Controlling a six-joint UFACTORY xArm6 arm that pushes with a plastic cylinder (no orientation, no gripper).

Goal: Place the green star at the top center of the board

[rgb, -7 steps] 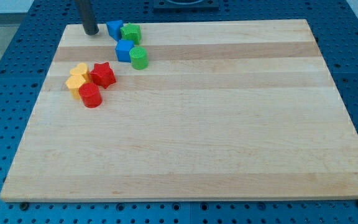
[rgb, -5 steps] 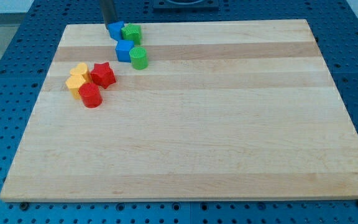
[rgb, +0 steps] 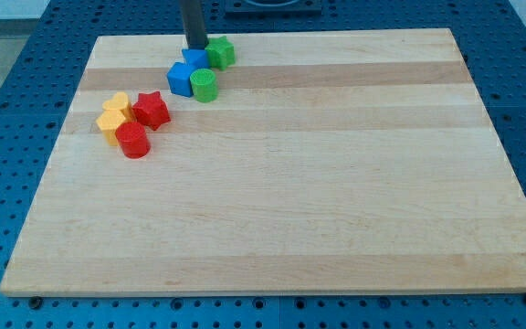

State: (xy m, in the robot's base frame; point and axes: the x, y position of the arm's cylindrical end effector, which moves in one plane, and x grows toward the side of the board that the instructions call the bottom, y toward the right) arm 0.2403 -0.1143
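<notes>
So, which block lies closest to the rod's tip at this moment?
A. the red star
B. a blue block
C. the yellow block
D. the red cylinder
B. My tip stands at the view's top, right against the upper blue block, with the green star just to its right; the red star, red cylinder and yellow blocks lie well off, lower left.

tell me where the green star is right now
The green star sits near the board's top edge, left of centre, just right of my tip and touching a blue block.
</notes>
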